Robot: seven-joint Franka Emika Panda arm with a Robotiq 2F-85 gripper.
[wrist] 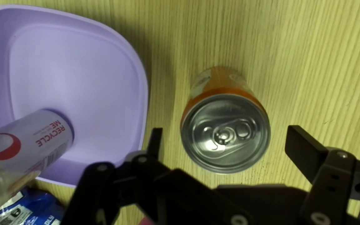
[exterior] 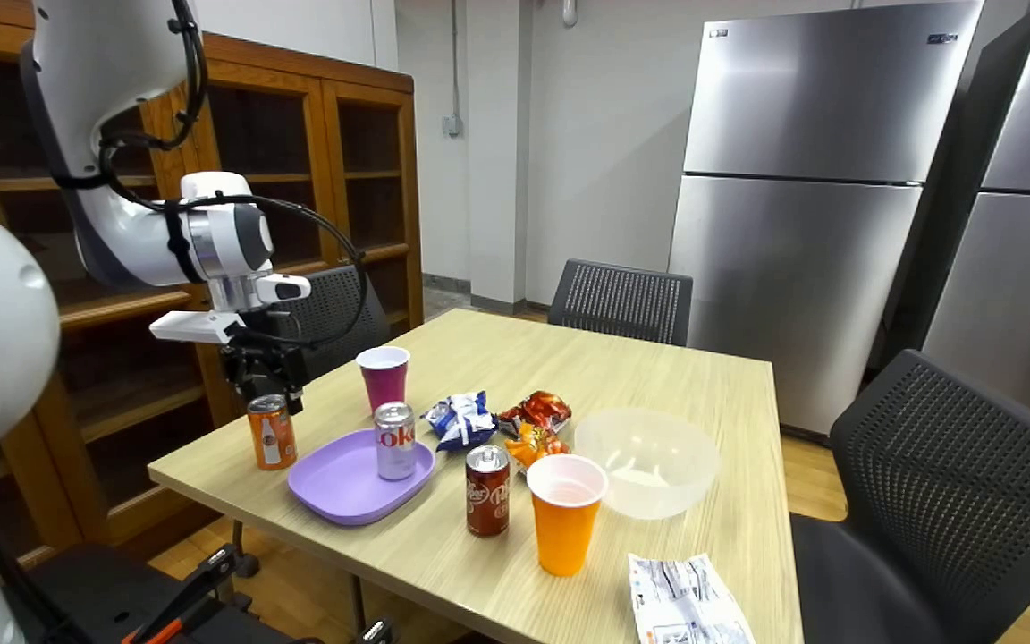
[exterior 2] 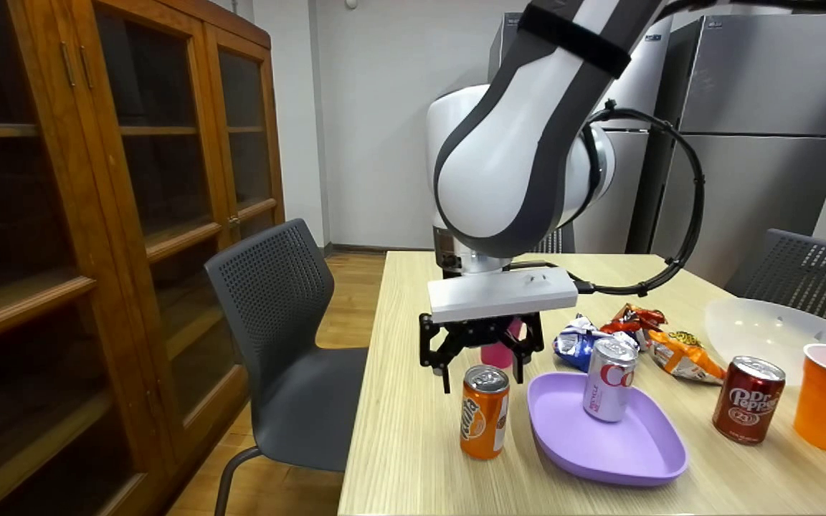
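Orange can [exterior 2: 483,423] bracketed by the tool [wrist: 225,140], with no grip yet made.
The can is stood upright on the tabletop [exterior 2: 399,437], just beside the purple plate [wrist: 73,78]; the tool's fingers [wrist: 305,153] are spread wide, a gap is shown on each side of the lid [wrist: 225,134], and nothing is held. The step in hand is judged to be lining-up for a grasp; a small lowering may be called for, then closing, though finger depth against the lid cannot be told. Sideways room is tightened by the plate's rim near one finger; the silver Coke can [exterior 2: 610,380] is stood in the plate, apart from the tool. More room is offered on the opposite side, toward the tabletop's edge.
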